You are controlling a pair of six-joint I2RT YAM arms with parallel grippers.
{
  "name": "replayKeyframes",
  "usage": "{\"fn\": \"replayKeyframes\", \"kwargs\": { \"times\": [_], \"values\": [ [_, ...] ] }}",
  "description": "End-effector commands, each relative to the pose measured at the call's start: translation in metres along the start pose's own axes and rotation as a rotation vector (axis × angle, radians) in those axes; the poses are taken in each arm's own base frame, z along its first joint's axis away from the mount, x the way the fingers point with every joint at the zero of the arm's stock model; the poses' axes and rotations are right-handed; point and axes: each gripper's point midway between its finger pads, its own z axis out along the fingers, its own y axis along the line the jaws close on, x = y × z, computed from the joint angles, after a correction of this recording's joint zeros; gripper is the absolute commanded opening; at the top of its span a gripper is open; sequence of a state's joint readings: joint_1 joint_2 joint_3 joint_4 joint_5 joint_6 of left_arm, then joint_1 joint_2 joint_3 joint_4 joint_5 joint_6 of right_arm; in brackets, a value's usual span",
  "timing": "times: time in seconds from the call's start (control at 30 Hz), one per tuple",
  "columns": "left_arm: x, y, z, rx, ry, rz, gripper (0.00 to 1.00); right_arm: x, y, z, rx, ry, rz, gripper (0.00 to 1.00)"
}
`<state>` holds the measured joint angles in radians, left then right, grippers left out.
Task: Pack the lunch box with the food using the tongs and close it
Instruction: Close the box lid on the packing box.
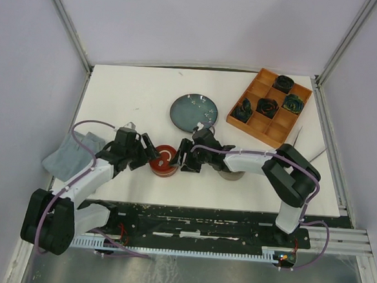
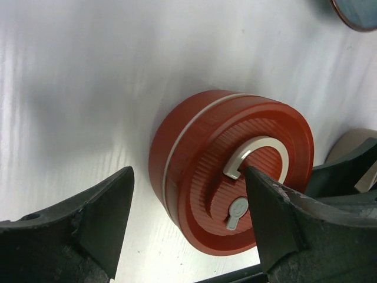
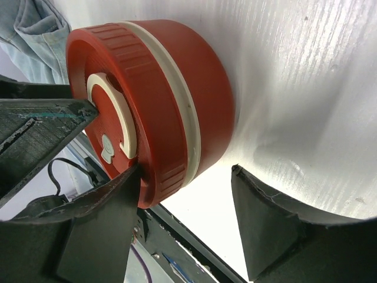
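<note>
The round red lunch box (image 1: 164,161) stands on the white table with its lid on, a pale C-shaped handle (image 2: 268,154) on top. The lid hides what is inside. My left gripper (image 1: 147,153) is open at the box's left side (image 2: 188,172); one finger (image 2: 277,218) overlaps the lid and the other stands apart. My right gripper (image 1: 186,155) is open on the box's right (image 3: 187,171); one finger (image 3: 100,212) touches the lid's rim. A few tiny pale food bits (image 1: 200,125) lie on the plate. The thin silver tongs (image 1: 297,135) lie at the right, partly behind my right arm.
A blue-grey plate (image 1: 189,109) sits behind the box. An orange divided tray (image 1: 277,125) with dark rosettes is at the back right. A grey cloth (image 1: 71,154) lies at the left edge. A grey round object (image 1: 231,177) sits under my right arm.
</note>
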<state>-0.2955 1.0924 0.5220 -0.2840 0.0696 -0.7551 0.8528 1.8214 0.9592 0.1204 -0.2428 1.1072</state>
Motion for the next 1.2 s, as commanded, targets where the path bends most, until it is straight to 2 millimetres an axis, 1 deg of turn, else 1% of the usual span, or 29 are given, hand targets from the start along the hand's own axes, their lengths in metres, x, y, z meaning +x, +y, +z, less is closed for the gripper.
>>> {"fn": "replayKeyframes", "kwargs": {
  "times": [0.0,0.07,0.17,0.27,0.4,0.53,0.6,0.67,0.73,0.8,0.87,0.93,1.0,1.1,1.13,1.17],
  "values": [
    [-0.007,-0.018,0.005,0.106,-0.009,0.104,0.81,-0.014,-0.002,-0.006,0.05,-0.023,-0.066,0.7],
    [-0.006,-0.016,0.007,0.099,-0.004,0.104,0.78,-0.019,0.005,-0.013,0.037,-0.036,-0.087,0.7],
    [-0.007,-0.017,0.006,0.104,-0.009,0.106,0.76,-0.029,0.01,-0.023,0.046,-0.064,-0.115,0.7],
    [-0.01,-0.019,0.003,0.106,-0.019,0.108,0.75,-0.034,0.01,-0.023,0.071,-0.069,-0.138,0.7],
    [-0.014,-0.022,-0.002,0.118,-0.039,0.113,0.75,-0.034,0.002,-0.014,0.107,-0.052,-0.131,0.7],
    [-0.012,-0.019,-0.001,0.117,-0.042,0.108,0.75,-0.028,-0.02,-0.002,0.169,-0.023,-0.098,0.69],
    [-0.008,-0.016,0.002,0.114,-0.035,0.101,0.76,-0.019,-0.026,0.007,0.14,0.012,-0.049,0.69],
    [-0.003,-0.013,0.006,0.118,-0.029,0.09,0.76,-0.008,-0.024,0.016,0.071,0.057,-0.014,0.69],
    [0.002,-0.013,0.01,0.134,-0.017,0.075,0.74,-0.003,-0.023,0.022,0.034,0.073,0.018,0.66],
    [0.011,-0.013,0.014,0.157,0.013,0.06,0.69,-0.001,-0.023,0.025,0.006,0.066,0.041,0.63],
    [0.022,-0.013,0.016,0.186,0.051,0.042,0.61,0.001,-0.026,0.027,-0.002,0.064,0.057,0.62],
    [0.033,-0.01,0.018,0.197,0.079,0.023,0.55,0.002,-0.028,0.028,-0.016,0.054,0.075,0.57],
    [0.041,-0.005,0.018,0.195,0.096,0.016,0.54,0.002,-0.028,0.031,-0.045,0.048,0.1,0.55],
    [0.05,-0.003,0.017,0.209,0.123,0.015,0.55,0.001,-0.022,0.036,-0.103,0.032,0.135,0.47],
    [0.053,-0.002,0.016,0.21,0.131,0.013,0.56,0.0,-0.022,0.036,-0.11,0.025,0.14,0.47],
    [0.055,-0.001,0.016,0.211,0.136,0.011,0.57,0.0,-0.024,0.036,-0.101,0.021,0.139,0.49]
  ]
}}
